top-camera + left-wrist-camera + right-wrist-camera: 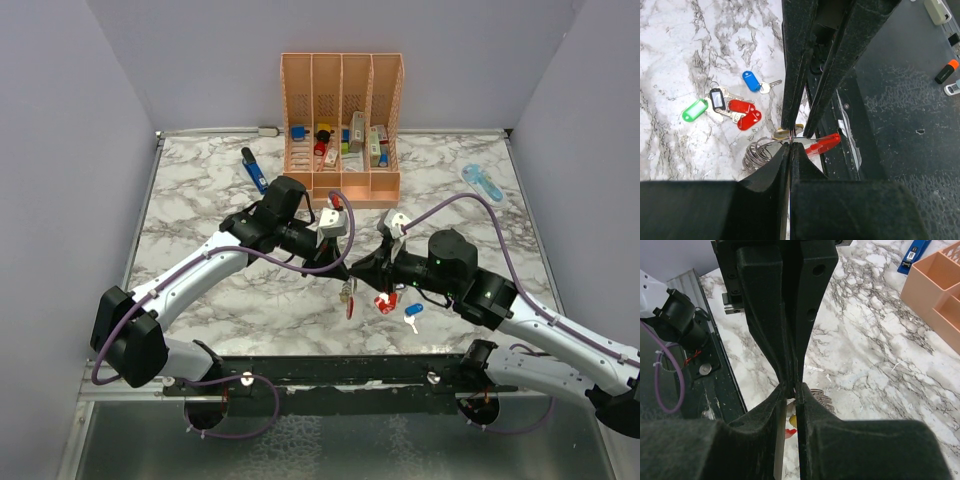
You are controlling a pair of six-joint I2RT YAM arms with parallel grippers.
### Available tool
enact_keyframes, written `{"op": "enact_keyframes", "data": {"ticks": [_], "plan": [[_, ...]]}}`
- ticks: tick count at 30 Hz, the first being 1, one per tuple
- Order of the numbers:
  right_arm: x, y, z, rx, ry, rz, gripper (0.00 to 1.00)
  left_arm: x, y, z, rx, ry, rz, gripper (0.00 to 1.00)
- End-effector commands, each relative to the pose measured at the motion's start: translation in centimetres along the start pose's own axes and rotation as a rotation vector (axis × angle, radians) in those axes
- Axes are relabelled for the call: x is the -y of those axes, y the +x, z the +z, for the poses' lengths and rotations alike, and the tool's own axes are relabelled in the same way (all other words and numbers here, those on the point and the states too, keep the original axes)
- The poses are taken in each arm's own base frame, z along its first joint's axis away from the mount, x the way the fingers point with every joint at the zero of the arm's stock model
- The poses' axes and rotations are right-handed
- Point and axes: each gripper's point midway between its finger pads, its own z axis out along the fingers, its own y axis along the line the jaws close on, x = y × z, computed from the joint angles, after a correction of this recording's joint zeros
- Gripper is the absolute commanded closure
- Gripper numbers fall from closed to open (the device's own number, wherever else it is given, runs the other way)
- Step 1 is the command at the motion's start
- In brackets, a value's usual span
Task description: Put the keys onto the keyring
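Grip check: your left gripper (790, 150) was fully closed, pinching keyring (824, 143) aloft over table (670, 60); right gripper (799, 132) closed at same ring, hold unclear. Keys (740, 112) lay loose on marble nearby, unthreaded. Risk: thin wire twisting out of opposed tips if either arm pulled, dropping ring onto table

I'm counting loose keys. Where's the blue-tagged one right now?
In the left wrist view, left of centre, the blue-tagged key lies alone on the marble table, just up-right of the red tags.
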Motion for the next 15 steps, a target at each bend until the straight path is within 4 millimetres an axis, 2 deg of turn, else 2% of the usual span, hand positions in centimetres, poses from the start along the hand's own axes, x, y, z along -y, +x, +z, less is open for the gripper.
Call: {"op": "enact_keyframes", "data": {"ticks": [1,5,15], "plan": [[-0.2,0.0,-0.1,-0.010,-0.011,-0.006,0.87,1.3,-1.6,-0.3,0.035,0.050,0.059,1.00],[-0.2,0.4,0.0,-0.024,-0.011,0.001,0.88,1.3,-1.6,-0.3,0.036,0.049,0.061,1.00],[0.2,1.2,-0.1,-0.042,0.013,0.016,0.81,1.5,-1.7,-0.3,0.036,0.051,0.059,1.00]]}}
